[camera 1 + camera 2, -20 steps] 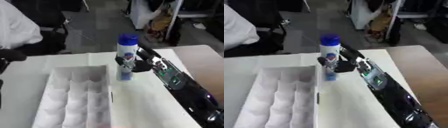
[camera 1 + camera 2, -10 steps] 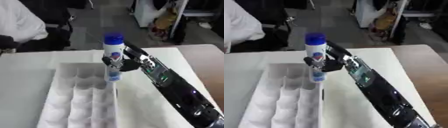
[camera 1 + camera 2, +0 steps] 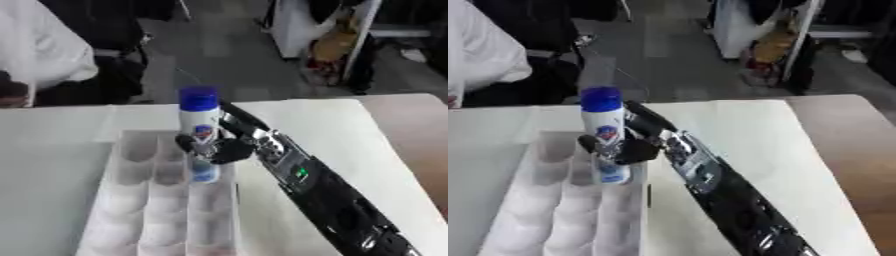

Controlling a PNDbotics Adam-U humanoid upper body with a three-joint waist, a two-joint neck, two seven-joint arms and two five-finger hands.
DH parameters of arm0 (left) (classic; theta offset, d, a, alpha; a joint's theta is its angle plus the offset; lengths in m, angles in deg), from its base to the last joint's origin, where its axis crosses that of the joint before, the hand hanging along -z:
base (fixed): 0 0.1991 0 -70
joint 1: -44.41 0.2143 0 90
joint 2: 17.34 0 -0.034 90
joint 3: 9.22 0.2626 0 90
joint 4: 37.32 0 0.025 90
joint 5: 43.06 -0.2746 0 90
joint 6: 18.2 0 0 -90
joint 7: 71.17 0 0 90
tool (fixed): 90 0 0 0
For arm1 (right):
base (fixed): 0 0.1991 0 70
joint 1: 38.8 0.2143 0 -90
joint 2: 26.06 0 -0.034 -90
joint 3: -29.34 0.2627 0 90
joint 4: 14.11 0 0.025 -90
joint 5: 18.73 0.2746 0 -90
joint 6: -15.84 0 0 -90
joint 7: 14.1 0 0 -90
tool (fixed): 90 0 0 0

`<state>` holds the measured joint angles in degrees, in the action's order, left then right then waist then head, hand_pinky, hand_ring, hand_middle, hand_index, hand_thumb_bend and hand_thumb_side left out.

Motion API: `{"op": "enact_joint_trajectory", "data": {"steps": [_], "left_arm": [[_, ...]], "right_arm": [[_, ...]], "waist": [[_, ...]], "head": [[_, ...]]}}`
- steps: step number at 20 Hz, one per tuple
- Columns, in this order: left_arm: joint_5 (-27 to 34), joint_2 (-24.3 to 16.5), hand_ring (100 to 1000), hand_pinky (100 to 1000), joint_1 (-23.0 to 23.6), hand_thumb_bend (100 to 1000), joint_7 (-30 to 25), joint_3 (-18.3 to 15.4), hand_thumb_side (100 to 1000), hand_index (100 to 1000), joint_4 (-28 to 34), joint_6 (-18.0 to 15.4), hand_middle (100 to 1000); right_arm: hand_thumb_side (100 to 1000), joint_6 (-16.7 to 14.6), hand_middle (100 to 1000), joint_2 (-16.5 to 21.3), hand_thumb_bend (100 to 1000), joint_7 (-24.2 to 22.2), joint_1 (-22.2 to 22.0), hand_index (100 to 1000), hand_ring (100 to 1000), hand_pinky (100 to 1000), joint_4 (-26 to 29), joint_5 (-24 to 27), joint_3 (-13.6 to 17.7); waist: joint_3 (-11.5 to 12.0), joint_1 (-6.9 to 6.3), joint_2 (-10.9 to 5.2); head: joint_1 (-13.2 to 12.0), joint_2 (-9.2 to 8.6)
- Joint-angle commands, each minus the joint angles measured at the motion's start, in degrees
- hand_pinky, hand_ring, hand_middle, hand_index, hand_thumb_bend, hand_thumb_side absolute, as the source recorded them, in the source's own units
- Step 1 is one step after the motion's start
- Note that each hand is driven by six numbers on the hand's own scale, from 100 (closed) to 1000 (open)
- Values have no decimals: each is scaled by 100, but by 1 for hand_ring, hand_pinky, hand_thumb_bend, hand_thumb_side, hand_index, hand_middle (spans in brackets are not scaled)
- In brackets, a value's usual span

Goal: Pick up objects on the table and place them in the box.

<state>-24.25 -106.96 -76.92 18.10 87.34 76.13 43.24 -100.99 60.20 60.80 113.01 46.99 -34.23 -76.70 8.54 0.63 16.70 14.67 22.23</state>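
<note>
Left eye view showed the white box (image 3: pixel 131 210) of partitioned cells reaching left of and nearer than the fingers, its near end cut off at the bottom edge. Just in front of the fingers (image 3: pixel 188 144), a white bottle (image 3: pixel 200 131) with a blue cap stood upright, its base in the air above the cells of the right-hand column. The right hand (image 3: pixel 229 149) had its fingers curled round the bottle's lower middle, across the label. Holding it low and upright would probably let the base drop straight between the partitions without catching.

The base did not yet rest on the cell floor; it was in plain view above the partition walls. The thumb's tip was hidden behind the bottle. To the right of the fingers, the black forearm ran off the lower corner over the white table (image 3: pixel 341 125). No left hand showed in either view.
</note>
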Motion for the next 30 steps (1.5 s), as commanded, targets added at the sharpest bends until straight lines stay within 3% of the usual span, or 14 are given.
{"op": "enact_joint_trajectory", "data": {"steps": [1, 3, 4, 5, 6, 7, 8, 9, 10, 14, 15, 20, 24, 30], "left_arm": [[-2, -32, 686, 722, -83, 487, -4, -18, 988, 961, 114, -26, 862], [-8, -39, 685, 722, -80, 486, -3, -20, 988, 961, 114, -36, 862], [-12, -43, 685, 721, -78, 486, -3, -20, 989, 961, 114, -39, 862], [-14, -45, 685, 721, -77, 486, -3, -19, 989, 961, 114, -40, 862], [-17, -47, 684, 721, -76, 486, -3, -18, 989, 961, 114, -42, 862], [-20, -47, 684, 721, -76, 486, -3, -18, 989, 961, 114, -44, 862], [-21, -47, 684, 721, -78, 487, -3, -18, 989, 961, 114, -47, 861], [-23, -45, 684, 721, -79, 487, -2, -18, 989, 961, 114, -49, 861], [-24, -43, 684, 721, -81, 487, -2, -17, 989, 961, 114, -51, 861], [-27, -40, 684, 721, -83, 488, 0, -15, 989, 961, 114, -51, 861], [-29, -40, 684, 721, -83, 488, 0, -15, 990, 961, 114, -50, 861], [-34, -42, 684, 721, -87, 489, 6, -16, 989, 961, 114, -53, 861], [-37, -44, 684, 721, -87, 489, 9, -16, 990, 961, 114, -54, 860], [-47, -41, 683, 721, -85, 490, 14, -15, 991, 961, 114, -55, 860]], "right_arm": [[617, 18, 113, -95, 100, 403, 34, 429, 100, 100, 196, -759, 98], [695, 47, 242, -157, 100, 838, -20, 482, 187, 100, 250, -1280, 126], [733, 65, 423, -193, 100, 1022, -51, 567, 371, 100, 247, -1488, 120], [749, 80, 467, -228, 100, 1169, -74, 595, 417, 100, 230, -1672, 106], [835, 94, 594, -263, 100, 1255, -99, 686, 558, 245, 204, -1834, 90], [835, 111, 594, -295, 100, 1316, -117, 686, 558, 245, 180, -1993, 82], [935, 131, 747, -326, 100, 1353, -133, 784, 736, 582, 154, -2151, 77], [930, 148, 737, -356, 100, 1379, -143, 776, 723, 560, 135, -2298, 77], [976, 158, 827, -382, 119, 1404, -151, 854, 830, 720, 116, -2409, 82], [1000, 215, 920, -428, 192, 1460, -164, 943, 935, 854, 56, -2667, 119], [1000, 235, 910, -431, 177, 1480, -164, 936, 921, 838, 55, -2716, 130], [1000, 321, 996, -447, 271, 1663, -173, 1000, 1000, 964, 76, -2955, 145], [905, 384, 1000, -454, 435, 1807, -186, 1000, 1000, 984, 75, -3132, 143], [882, 503, 1000, -483, 459, 1974, -217, 1000, 1000, 983, 66, -3376, 137]], "waist": [[2, -34, -86], [-11, -38, -79], [-18, -40, -76], [-24, -41, -73], [-28, -43, -70], [-30, -44, -69], [-30, -46, -66], [-29, -48, -64], [-27, -48, -62], [-33, -46, -57], [-35, -45, -56], [-34, -42, -57], [-38, -43, -55], [-39, -50, -49]], "head": [[64, -107], [60, -130], [60, -141], [61, -148], [63, -155], [64, -161], [63, -168], [62, -172], [59, -171], [45, -172], [42, -172], [27, -164], [19, -168], [10, -162]]}}
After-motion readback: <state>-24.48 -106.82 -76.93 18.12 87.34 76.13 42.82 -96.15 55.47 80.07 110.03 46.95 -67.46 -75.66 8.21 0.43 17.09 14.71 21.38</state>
